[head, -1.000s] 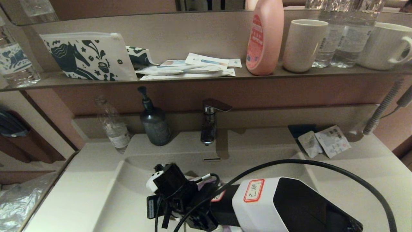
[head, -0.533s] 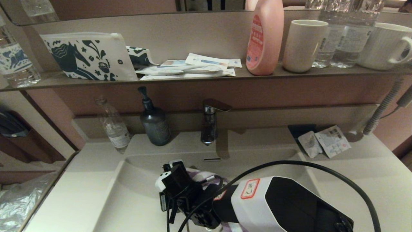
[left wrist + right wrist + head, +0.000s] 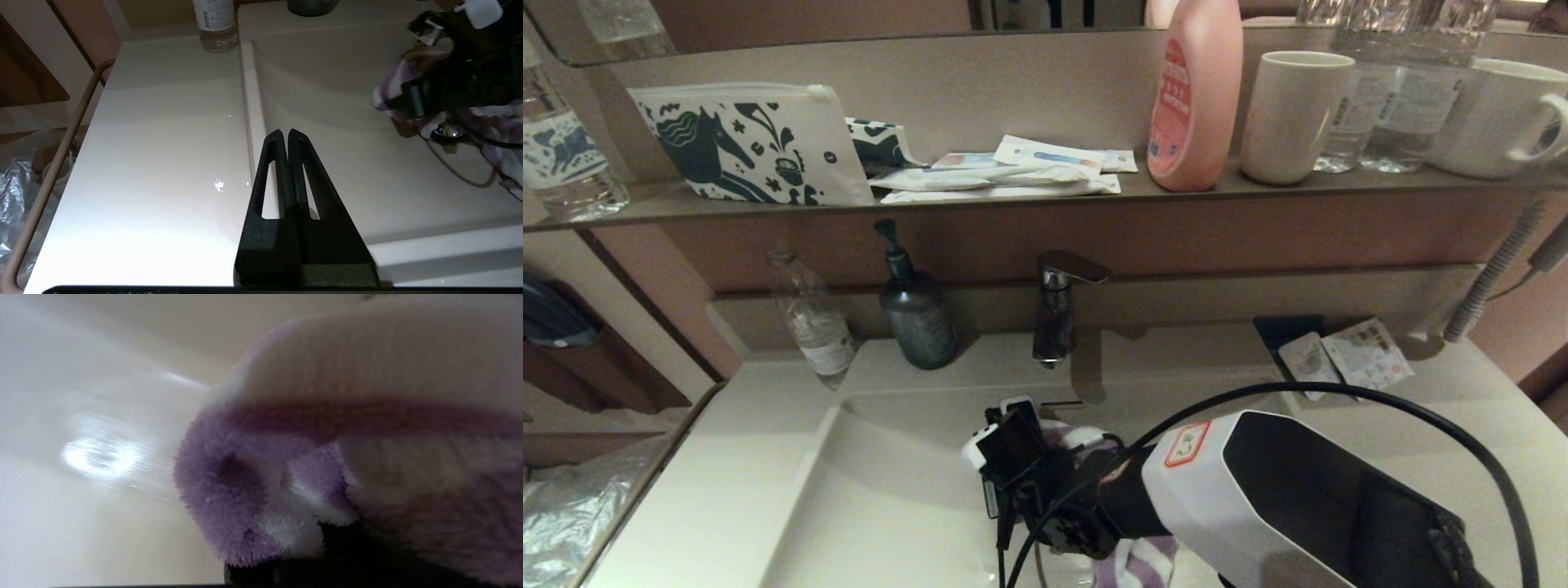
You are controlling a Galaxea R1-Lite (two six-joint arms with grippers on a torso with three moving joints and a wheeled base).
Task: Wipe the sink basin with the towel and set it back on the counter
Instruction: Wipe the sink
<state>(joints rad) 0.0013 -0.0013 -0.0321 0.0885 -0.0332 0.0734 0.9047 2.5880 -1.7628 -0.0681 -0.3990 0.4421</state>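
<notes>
The off-white sink basin fills the lower middle of the head view, with its overflow slot in the back wall. My right gripper is down inside the basin, shut on the purple and white striped towel. The towel bunches over the fingers and hides them in the right wrist view. From the left wrist view the towel hangs round the right gripper, just above the chrome drain plug. My left gripper is shut and empty over the counter by the basin's left rim.
The faucet, a dark pump bottle and a clear plastic bottle stand behind the basin. Sachets lie on the counter at the back right. The dark shelf above holds a horse-print pouch, a pink bottle and cups.
My right arm has swept to the right and toward the basin's back wall, dragging the towel along with it. The left arm has not visibly moved.
</notes>
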